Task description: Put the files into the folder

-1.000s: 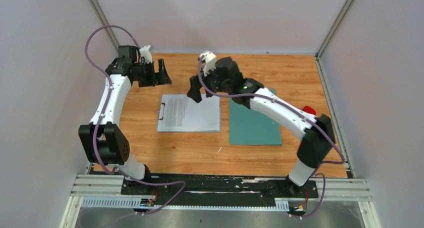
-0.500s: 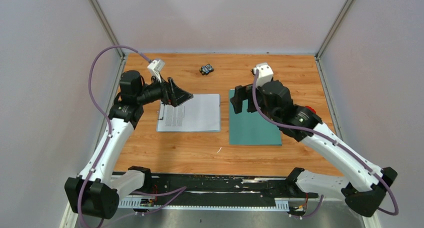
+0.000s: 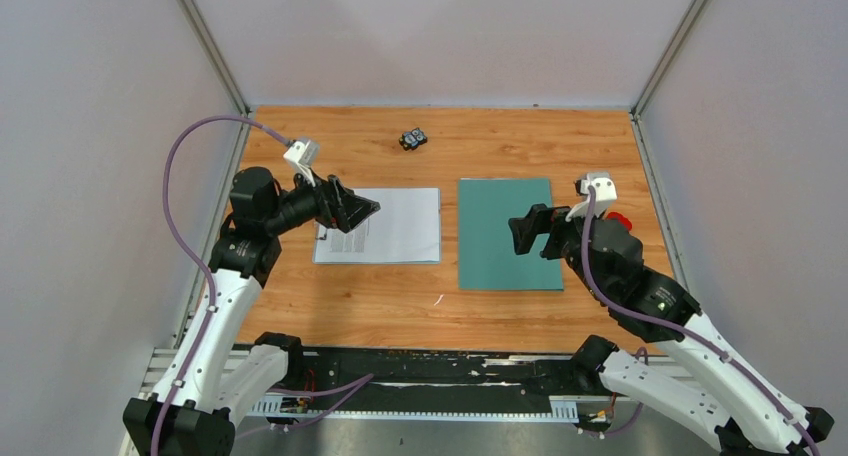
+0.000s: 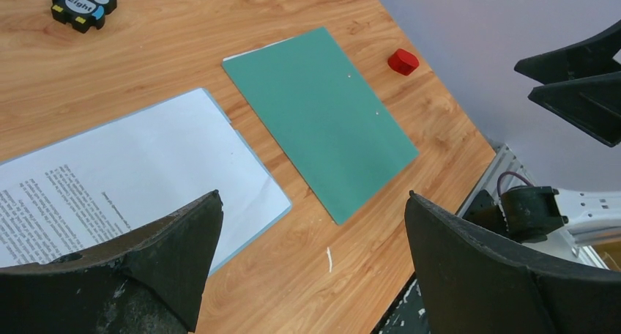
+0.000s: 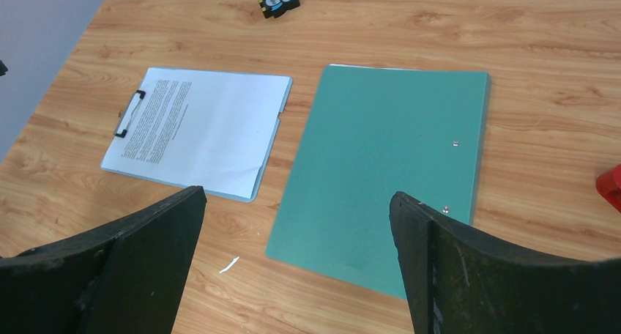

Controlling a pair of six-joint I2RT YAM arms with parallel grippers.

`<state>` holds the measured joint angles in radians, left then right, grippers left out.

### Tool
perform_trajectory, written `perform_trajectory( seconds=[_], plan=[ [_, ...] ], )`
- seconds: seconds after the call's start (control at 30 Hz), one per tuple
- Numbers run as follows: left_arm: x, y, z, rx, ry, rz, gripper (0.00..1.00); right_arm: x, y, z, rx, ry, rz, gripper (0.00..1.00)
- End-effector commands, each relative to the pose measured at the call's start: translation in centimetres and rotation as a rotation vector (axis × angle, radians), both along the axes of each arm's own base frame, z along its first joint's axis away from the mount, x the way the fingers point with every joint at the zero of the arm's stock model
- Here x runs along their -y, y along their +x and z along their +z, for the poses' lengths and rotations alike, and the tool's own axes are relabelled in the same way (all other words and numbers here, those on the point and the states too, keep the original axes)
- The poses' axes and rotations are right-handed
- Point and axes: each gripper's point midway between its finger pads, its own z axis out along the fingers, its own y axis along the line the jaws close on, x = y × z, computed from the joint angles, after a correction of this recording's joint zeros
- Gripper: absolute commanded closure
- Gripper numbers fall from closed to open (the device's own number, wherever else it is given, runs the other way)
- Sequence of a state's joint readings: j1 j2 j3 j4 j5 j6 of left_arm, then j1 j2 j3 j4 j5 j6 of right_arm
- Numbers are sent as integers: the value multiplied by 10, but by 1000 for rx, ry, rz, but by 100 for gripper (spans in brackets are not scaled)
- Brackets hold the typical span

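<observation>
The printed files (image 3: 385, 224) lie flat on a blue clipboard (image 5: 260, 179) left of centre in the overhead frame, the black clip (image 5: 126, 113) at their left end, and the green folder (image 3: 505, 232) lies closed just beside them to the right, a narrow strip of bare tabletop (image 3: 400, 306) between the two. The papers are outside the folder, so the task's end state is not met. The left gripper (image 3: 352, 207) hangs over the left end of the sheets with its jaws spread wide and nothing between them; the right gripper (image 3: 528, 230) hangs over the folder's right part, jaws likewise wide apart and empty. In both wrist views the fingers frame the papers and the folder from above without touching either. As a judgement, neither arm is committed to a grasp, and the right one is still moving. To get the sheets in, the cover would have to be lifted at a free edge and held up, and the clip would have to release the sheets; which edge opens cannot be told, though two small rivets (image 5: 455, 142) near its right side hint at a binding there. An owl-shaped eraser (image 3: 413, 138) sits in the upper middle and a red block (image 3: 619, 219) by the folder's right edge, both apart from the work.
</observation>
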<state>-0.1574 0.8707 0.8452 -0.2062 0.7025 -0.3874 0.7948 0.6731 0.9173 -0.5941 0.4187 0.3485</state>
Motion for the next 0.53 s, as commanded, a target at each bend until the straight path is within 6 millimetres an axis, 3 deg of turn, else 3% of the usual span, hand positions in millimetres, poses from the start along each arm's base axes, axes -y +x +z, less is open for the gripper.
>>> perform_trajectory(
  seconds=[0.0,0.5],
  plan=[
    [-2,-1,12,50,9,10,0,18,-5,-5,8,22,-67,1],
    [-5,1,9,42,26,28,0,23,-5,-13,-5,7,-94,1]
  ],
)
